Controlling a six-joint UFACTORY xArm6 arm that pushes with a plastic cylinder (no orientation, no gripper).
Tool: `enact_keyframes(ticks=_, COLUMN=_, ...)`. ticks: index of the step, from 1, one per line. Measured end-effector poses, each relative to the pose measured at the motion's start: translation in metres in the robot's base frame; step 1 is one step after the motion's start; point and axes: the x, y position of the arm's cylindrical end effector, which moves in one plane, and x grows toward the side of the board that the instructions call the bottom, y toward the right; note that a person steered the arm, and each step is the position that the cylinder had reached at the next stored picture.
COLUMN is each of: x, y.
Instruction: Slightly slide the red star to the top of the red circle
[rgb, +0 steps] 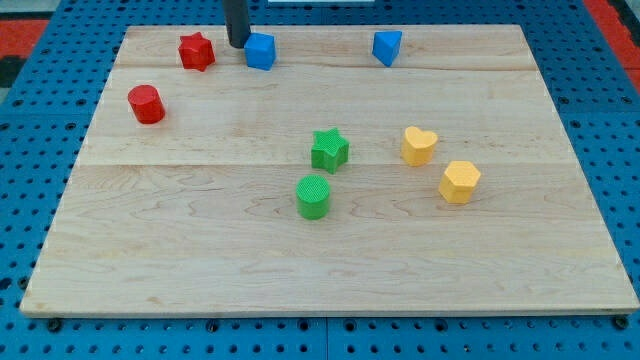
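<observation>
Wood planks with pale grain make up the counter (200, 260), which lies on a blue pegboard (30, 180) dotted with holes. Taking the green star (329, 150) at mid-counter as landmark: the green cylinder (313, 196), ribbed on top, stands just below it and a little toward the view's left, nearest the view's bottom. To the star's right sit the yellow hexagon (460, 181), slightly lower, and the yellow heart (419, 145), about level with it; the two are close but apart. Well to the star's left and somewhat higher is the red circle (146, 104), a short matte cylinder. Farther up, near the counter's top edge, the red star (196, 51) lies up and to the left of the green star, above and right of the red circle, clear of it. The blue cube (260, 51) is up and left of the green star, the blue wedge-like block (387, 46) up and right. There is no hand, only a dark rod; my tip (238, 46) rests between red star and blue cube, touching or nearly touching the cube, with a small gap to the red star on its left.
</observation>
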Motion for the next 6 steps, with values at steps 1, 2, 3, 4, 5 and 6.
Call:
enact_keyframes(ticks=1, x=0.009, y=-0.04)
enact_keyframes(ticks=2, x=0.009, y=-0.048)
enact_keyframes(ticks=3, x=0.009, y=-0.046)
enact_keyframes(ticks=4, x=0.009, y=-0.039)
enact_keyframes(ticks=5, x=0.009, y=-0.051)
enact_keyframes(ticks=6, x=-0.006, y=-0.04)
